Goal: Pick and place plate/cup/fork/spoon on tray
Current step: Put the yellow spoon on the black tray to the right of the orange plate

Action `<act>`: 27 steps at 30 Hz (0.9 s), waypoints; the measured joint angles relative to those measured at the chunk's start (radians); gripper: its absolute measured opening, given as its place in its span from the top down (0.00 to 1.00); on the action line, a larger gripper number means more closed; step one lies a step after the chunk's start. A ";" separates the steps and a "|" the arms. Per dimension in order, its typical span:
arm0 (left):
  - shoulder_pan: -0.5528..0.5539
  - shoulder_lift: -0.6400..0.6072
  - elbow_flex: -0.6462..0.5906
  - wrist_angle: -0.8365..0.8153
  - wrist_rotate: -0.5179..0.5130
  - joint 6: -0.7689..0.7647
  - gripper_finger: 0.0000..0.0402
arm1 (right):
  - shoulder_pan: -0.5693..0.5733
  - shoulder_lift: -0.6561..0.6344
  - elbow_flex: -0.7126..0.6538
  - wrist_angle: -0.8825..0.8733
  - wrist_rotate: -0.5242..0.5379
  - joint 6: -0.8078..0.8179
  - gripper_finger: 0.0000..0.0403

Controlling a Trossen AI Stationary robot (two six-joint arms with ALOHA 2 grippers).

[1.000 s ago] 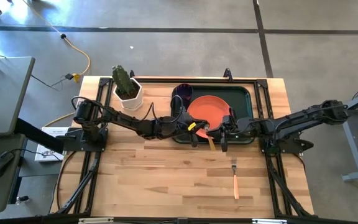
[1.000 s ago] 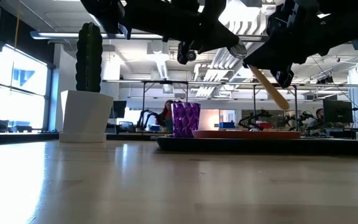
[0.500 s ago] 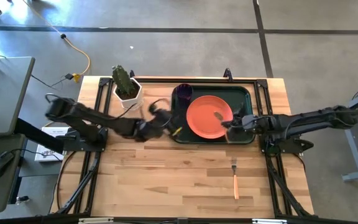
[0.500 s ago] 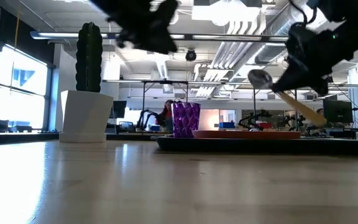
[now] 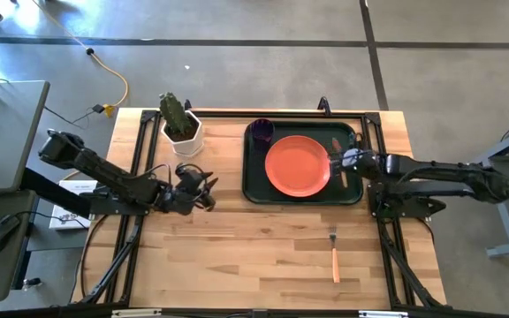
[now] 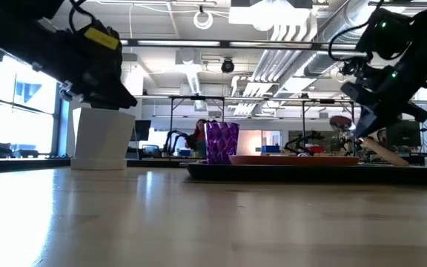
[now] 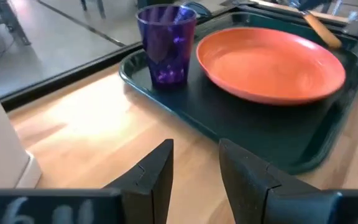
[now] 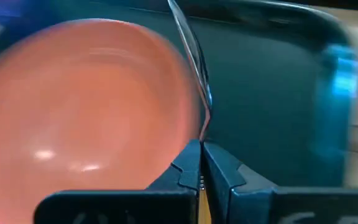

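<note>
bare table [image 5: 237, 247] around fork [image 5: 334, 254]

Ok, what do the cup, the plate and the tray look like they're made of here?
The cup looks like translucent purple plastic: light passes through its walls. It could be tinted glass. The plate seems matte orange-red plastic or melamine, with an even colour and only soft highlights. The tray appears to be dark green moulded plastic with a slight sheen, judging by its rounded corners and smooth raised rim.

Wooden table [image 5: 237, 256], green tray [image 5: 256, 187] near its far edge, white cactus pot [image 5: 186, 137] beside it, apparently apart, fork [image 5: 334, 256] nearer front
</note>
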 joint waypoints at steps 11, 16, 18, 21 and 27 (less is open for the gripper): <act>-0.094 -0.009 -0.023 0.076 -0.092 0.102 0.71 | -0.259 0.044 0.000 -0.006 -0.177 -0.031 1.00; -0.139 -0.009 -0.023 0.094 -0.095 0.106 0.71 | -0.343 0.097 0.000 0.011 -0.228 -0.041 1.00; -0.150 -0.008 -0.023 0.094 -0.110 0.098 0.71 | -0.366 0.117 0.000 0.011 -0.266 -0.040 1.00; -0.153 -0.008 -0.023 0.094 -0.143 0.070 0.71 | -0.395 0.144 0.000 0.050 -0.340 -0.046 1.00; -0.149 -0.008 -0.023 0.094 -0.151 0.062 0.71 | -0.464 0.195 0.000 0.105 -0.403 -0.058 1.00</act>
